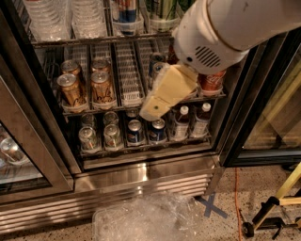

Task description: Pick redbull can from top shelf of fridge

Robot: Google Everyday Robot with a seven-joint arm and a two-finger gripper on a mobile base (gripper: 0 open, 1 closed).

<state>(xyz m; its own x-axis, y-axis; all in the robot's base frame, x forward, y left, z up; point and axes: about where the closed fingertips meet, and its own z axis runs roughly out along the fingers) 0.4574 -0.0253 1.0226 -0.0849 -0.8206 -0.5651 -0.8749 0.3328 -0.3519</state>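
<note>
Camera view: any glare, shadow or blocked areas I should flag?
Camera view: fridge interior lit, its steel base shows a bright glare patch; floor plastic reflects too; the arm covers the upper right, and the tool hangs before the middle rack; the redbull can is cropped at the top edge.
</note>
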